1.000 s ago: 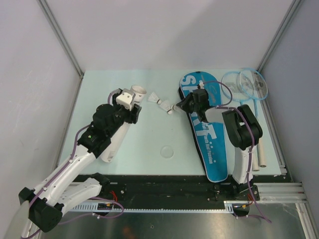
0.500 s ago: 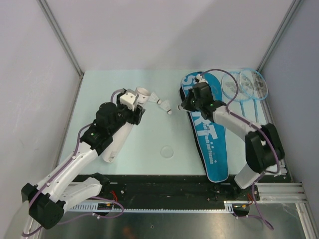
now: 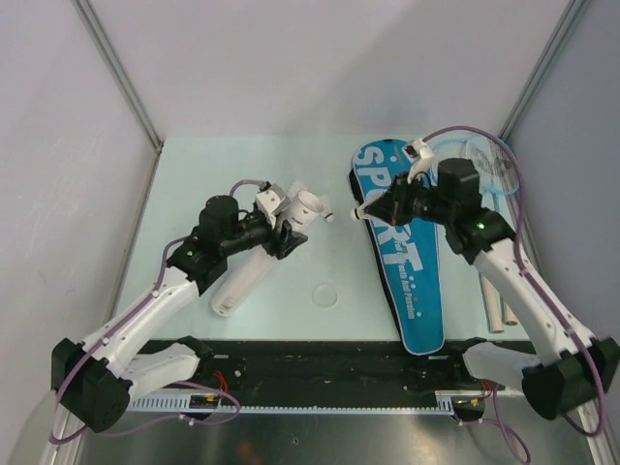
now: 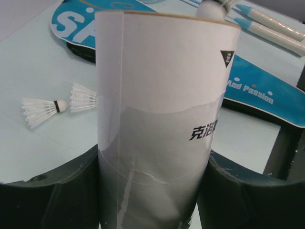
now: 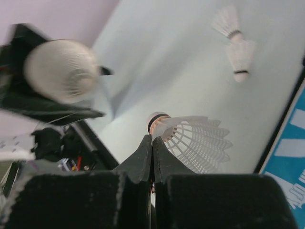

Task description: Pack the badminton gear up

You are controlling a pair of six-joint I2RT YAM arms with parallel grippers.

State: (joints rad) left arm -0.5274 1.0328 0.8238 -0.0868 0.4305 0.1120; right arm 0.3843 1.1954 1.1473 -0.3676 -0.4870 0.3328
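Left gripper (image 3: pixel 282 236) is clamping the white tube (image 4: pixel 157 95) across its body, one dark finger (image 4: pixel 52 191) pressing each side. The tube is lying tilted over the left half of the table (image 3: pixel 194 174), closed end pointing to the near-left corner and open mouth facing the middle. I cannot tell whether the closed end is resting on the surface.

Right gripper (image 5: pixel 152 145) is pinching shut on the skirt of one shuttlecock (image 5: pixel 190 143), cork end leading. It is hanging over the middle of the table, near the tube mouth but outside it. A gap is showing between them in the right wrist view, where the mouth is looking blurred.

The two loose shuttlecocks (image 5: pixel 239 55) are lying end to end on the table beyond the tube, toward the far edge, close beside the racket bag.

The racket bag (image 3: pixel 412 271) is lying flat on the right half, running from the far edge to the near edge, "SPORT" lettering facing up.

The rackets (image 3: pixel 489 160) are sitting along the right edge, heads overlapping at the far-right corner and handles pointing to the near edge, just beside the bag
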